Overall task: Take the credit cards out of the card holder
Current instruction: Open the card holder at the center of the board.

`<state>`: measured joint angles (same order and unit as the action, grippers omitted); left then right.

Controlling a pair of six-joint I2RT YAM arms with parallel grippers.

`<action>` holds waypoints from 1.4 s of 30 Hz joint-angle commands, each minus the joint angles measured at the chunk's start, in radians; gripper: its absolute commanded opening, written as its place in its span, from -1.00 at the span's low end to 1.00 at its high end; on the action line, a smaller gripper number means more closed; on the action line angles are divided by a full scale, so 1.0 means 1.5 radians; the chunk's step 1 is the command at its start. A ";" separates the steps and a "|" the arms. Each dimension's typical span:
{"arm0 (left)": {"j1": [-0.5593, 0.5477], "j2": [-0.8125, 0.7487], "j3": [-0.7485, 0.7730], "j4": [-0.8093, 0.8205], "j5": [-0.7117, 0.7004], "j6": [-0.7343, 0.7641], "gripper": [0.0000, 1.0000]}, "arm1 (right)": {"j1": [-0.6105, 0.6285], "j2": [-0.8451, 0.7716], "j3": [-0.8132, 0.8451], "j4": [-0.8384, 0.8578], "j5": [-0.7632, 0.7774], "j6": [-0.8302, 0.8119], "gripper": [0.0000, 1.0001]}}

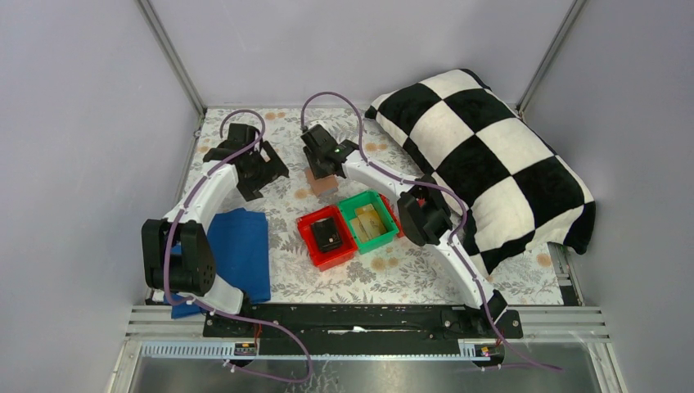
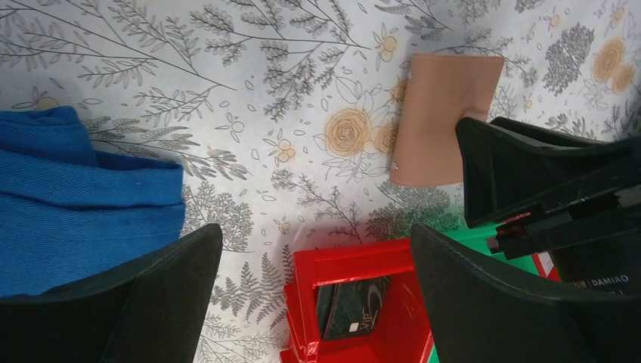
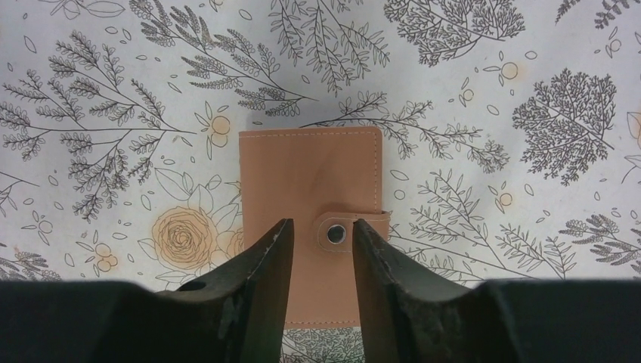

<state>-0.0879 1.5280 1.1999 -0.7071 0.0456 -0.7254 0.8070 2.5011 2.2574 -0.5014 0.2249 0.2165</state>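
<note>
Right fingers (image 3: 249, 302): nearest the right wrist lens, two black pads parted by a narrow gap and clamping nothing.
Right gripper (image 3: 323, 227): poised over the card holder, with the metal snap (image 3: 335, 234) showing in the gap between the pads. From above, it hangs at 12 o'clock over the bins (image 1: 321, 164).
Card holder (image 3: 310, 166): salmon-pink and folded shut, its tab snapped down at its 3 o'clock edge. It lies flat on the floral tablecloth (image 1: 368, 274), at 12 o'clock from the red bin (image 1: 304, 232).
Left gripper (image 2: 315, 234): fingers spread wide and released, holding nothing. In the top view it sits at 9 o'clock from the card holder, well apart from it (image 1: 258, 176).
Red bin contents: a black wallet-like item (image 1: 327, 235) with pale lettering, too small to read.
Green bin (image 1: 353, 202): touching the red bin at its 3 o'clock side, with a tan object (image 1: 370, 223) inside.
Blue cloth (image 1: 241, 250): folded, at 9 o'clock from the red bin, beside the left arm.
Checkered pillow (image 1: 491, 155): black and white, at 2 o'clock on the table, behind the right arm.
</note>
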 commanded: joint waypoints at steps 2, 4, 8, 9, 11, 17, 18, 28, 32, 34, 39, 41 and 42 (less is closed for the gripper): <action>-0.008 -0.004 -0.006 0.035 0.021 0.015 0.97 | 0.004 -0.002 0.016 -0.023 0.015 -0.002 -0.10; -0.008 -0.005 -0.009 0.035 0.022 0.016 0.97 | 0.005 0.015 0.025 -0.028 0.020 -0.002 -0.08; -0.008 -0.001 -0.012 0.035 0.028 0.019 0.97 | 0.004 0.030 0.023 -0.041 0.036 -0.001 -0.12; -0.008 -0.001 -0.012 0.035 0.028 0.018 0.97 | 0.004 0.028 0.016 -0.040 0.035 0.001 -0.12; -0.008 0.002 -0.013 0.036 0.029 0.019 0.97 | 0.005 0.020 -0.006 -0.030 0.035 0.005 -0.14; -0.011 0.006 -0.011 0.042 0.040 0.017 0.97 | 0.004 0.025 0.006 -0.041 0.032 0.009 -0.82; -0.012 0.006 -0.011 0.041 0.040 0.018 0.97 | 0.004 0.026 0.017 -0.050 0.027 0.011 -0.99; -0.053 0.020 -0.006 0.069 0.069 0.019 0.97 | 0.003 -0.054 -0.027 -0.034 -0.027 0.053 -1.00; -0.090 0.047 0.015 0.070 0.074 0.021 0.97 | -0.014 -0.107 -0.093 0.017 -0.088 0.098 -1.00; -0.098 0.058 0.025 0.071 0.078 0.021 0.98 | -0.031 -0.147 -0.149 0.060 -0.125 0.123 -1.00; -0.103 0.069 0.038 0.076 0.083 0.028 0.98 | -0.058 -0.258 -0.307 0.211 -0.230 0.161 -1.00; -0.103 0.074 0.040 0.073 0.083 0.037 0.97 | -0.058 -0.283 -0.324 0.237 -0.249 0.162 -1.00; -0.103 0.077 0.041 0.072 0.083 0.042 0.97 | -0.058 -0.291 -0.328 0.244 -0.255 0.166 -1.00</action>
<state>-0.2440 1.6360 1.2118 -0.6331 0.1570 -0.6971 0.7261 2.1967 1.7893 -0.3107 -0.0444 0.4175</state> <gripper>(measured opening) 0.987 0.020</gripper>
